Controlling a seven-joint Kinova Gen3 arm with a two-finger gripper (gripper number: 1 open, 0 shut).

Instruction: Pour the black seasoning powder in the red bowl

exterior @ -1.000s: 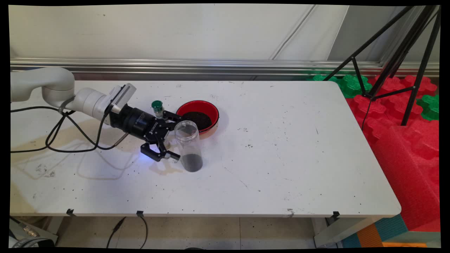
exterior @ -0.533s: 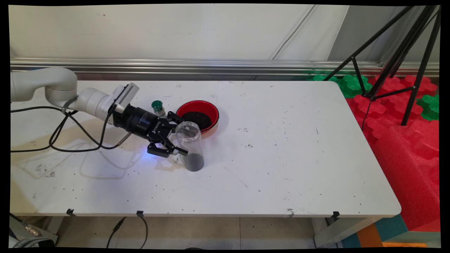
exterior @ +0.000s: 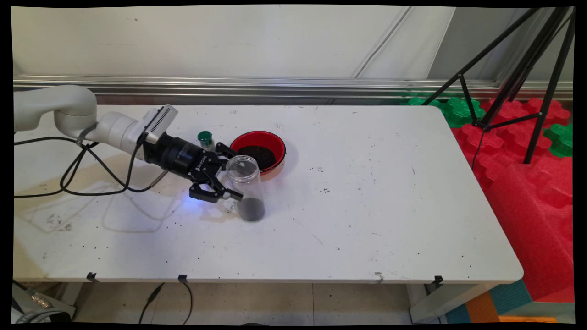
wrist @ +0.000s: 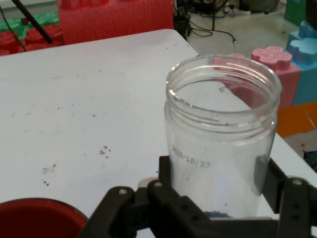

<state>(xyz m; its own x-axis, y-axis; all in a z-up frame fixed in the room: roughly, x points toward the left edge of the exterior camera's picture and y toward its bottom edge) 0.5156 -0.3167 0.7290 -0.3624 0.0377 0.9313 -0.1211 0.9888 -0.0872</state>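
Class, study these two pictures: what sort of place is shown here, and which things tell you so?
Probably a robotics lab or test room: a white robot arm with cables works at a scuffed white table, a black tripod stands beside it, and red and green foam blocks are stacked nearby.

Jar point(exterior: 245, 183) point(wrist: 220, 144): clear plastic, glossy, smooth wall, threaded rim, faint printed date on side; dark granular stuff at bottom. Bowl point(exterior: 259, 149) point(wrist: 37, 218): red plastic, glossy, dark granular fill. Small bottle point(exterior: 206, 140): shiny green cap. Claw point(exterior: 227, 172) point(wrist: 218, 198): black, matt, hard plastic or metal, cannot tell which. Counter point(exterior: 321, 206) point(wrist: 74, 109): white, smooth, matt, scuffed, speckled with dark grains. Foam blocks point(exterior: 527, 183): red, matt, finely textured.
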